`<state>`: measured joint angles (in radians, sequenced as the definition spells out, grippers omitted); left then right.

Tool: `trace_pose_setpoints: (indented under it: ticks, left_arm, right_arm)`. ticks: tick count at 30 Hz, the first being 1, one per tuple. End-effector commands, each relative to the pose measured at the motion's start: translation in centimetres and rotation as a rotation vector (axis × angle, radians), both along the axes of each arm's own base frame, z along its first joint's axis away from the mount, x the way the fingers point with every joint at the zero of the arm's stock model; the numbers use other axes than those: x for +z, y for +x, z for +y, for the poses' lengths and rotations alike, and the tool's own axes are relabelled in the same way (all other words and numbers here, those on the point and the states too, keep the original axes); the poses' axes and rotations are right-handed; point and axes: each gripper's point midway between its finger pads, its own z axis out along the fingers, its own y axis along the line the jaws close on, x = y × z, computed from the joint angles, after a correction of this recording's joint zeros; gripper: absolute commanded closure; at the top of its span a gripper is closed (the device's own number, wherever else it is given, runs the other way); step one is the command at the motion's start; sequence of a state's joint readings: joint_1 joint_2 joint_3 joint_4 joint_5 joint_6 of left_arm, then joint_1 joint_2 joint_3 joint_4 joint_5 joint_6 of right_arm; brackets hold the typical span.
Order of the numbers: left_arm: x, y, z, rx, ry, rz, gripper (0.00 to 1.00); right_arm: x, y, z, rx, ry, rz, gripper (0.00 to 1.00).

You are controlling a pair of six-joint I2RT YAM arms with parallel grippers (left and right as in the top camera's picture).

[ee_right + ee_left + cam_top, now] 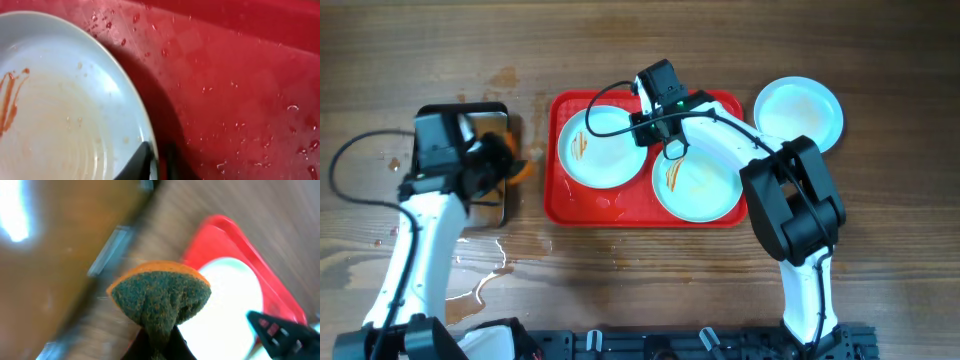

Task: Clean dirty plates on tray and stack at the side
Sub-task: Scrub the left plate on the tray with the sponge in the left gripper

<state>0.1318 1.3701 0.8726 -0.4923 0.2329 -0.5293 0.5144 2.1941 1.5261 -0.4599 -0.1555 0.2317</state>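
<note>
On the red tray (560, 205) lie a left plate (605, 150) and a right plate (705, 190), both sauce-streaked; a third plate (800, 110) rests on the counter (620, 290) nearby.

Motion blurs the left wrist view; the sponge (160, 297) covers most of the left fingers (181, 351). The bottom edge crops the plate (60, 110) and right fingers (139, 162).

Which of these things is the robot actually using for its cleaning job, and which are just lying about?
In the job: tray; left plate and right plate on it; third plate beside it; sponge in the left claw; right claw pinching the left plate's rim.
Lying about: metal pan; spilled water.
</note>
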Motion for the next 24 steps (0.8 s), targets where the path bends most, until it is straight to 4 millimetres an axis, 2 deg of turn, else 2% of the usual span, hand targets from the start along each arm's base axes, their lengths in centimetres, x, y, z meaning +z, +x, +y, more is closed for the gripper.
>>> trace_pose_setpoints:
  ticks: [1,3,5,9,11,12,14,17,19,21,22,24]
  left_arm:
    - [1.4,1.7,-5.2,-0.153,-0.004,-0.087,0.96]
    - [1.2,2.7,-7.2,-0.201,0.017,-0.121,0.96]
    - [0.3,3.3,-8.3,-0.225,0.013,-0.122,0.96]
    - [-2.7,5.1,-9.5,-0.25,0.01,-0.112,0.96]
    - [-3.6,5.5,-11.0,-0.289,-0.018,-0.118,0.96]
    - [-4.2,5.7,-12.0,-0.317,-0.034,-0.121,0.96]
    - [-5.2,5.7,-12.9,-0.337,-0.034,-0.11,0.96]
    - [-7.7,4.8,-14.3,-0.372,-0.042,-0.047,0.96]
    - [-8.3,4.5,-15.0,-0.392,-0.045,-0.034,0.96]
    - [-8.5,4.2,-15.3,-0.401,-0.037,-0.025,0.96]
    - [-8.9,4.1,-14.7,-0.385,-0.007,-0.011,0.96]
    - [-10.6,3.6,-12.4,-0.32,0.103,0.055,0.96]
  right_arm:
    - [-2.8,-1.6,-0.9,-0.002,-0.043,0.081,0.96]
    - [-2.7,-1.9,-0.3,0.048,-0.023,0.085,0.96]
    - [-2.5,-2.4,0.5,0.105,0.017,0.097,0.96]
    - [-2.7,-3.1,0.2,0.138,0.0,0.115,0.95]
    - [-2.9,-3.7,0.1,0.19,-0.018,0.118,0.96]
    - [-2.9,-3.9,0.1,0.201,-0.023,0.12,0.96]
    - [-2.9,-3.9,0.2,0.201,-0.022,0.119,0.96]
    - [-2.9,-3.8,0.2,0.201,-0.021,0.117,0.96]
    - [-2.9,-3.8,0.2,0.201,-0.02,0.114,0.96]
    - [-2.9,-3.8,0.2,0.201,-0.02,0.113,0.96]
    - [-2.9,-3.8,0.2,0.201,-0.02,0.113,0.95]
    - [-2.9,-3.8,0.2,0.201,-0.021,0.114,0.96]
